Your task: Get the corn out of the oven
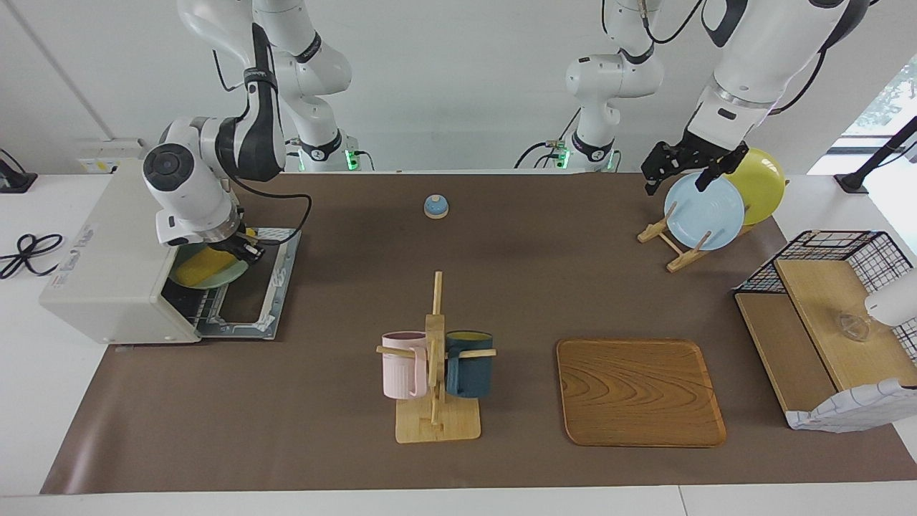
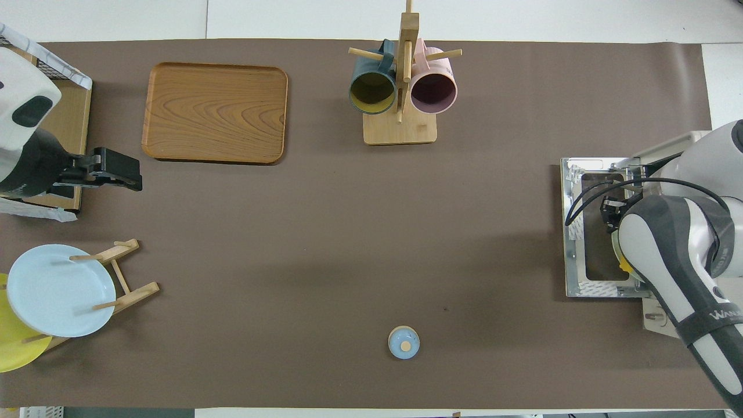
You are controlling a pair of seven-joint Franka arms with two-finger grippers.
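The off-white oven (image 1: 107,251) stands at the right arm's end of the table, its door (image 1: 266,287) folded down flat. In its mouth lies the yellow corn (image 1: 195,266) on a pale green plate (image 1: 218,277). My right gripper (image 1: 243,251) is at the end of the corn that points out of the oven, low over the plate's rim. From overhead the right arm covers most of it; only a sliver of corn (image 2: 621,265) shows beside the door (image 2: 580,232). My left gripper (image 1: 677,174) hangs open and empty beside the wire basket, where the left arm waits.
A wooden rack (image 1: 670,240) holds a blue plate (image 1: 703,211) and a yellow plate (image 1: 759,183). A mug stand (image 1: 435,373) carries a pink and a dark blue mug. Also here: a wooden tray (image 1: 640,393), a small blue knob-topped lid (image 1: 435,206), a wire basket with shelves (image 1: 831,322).
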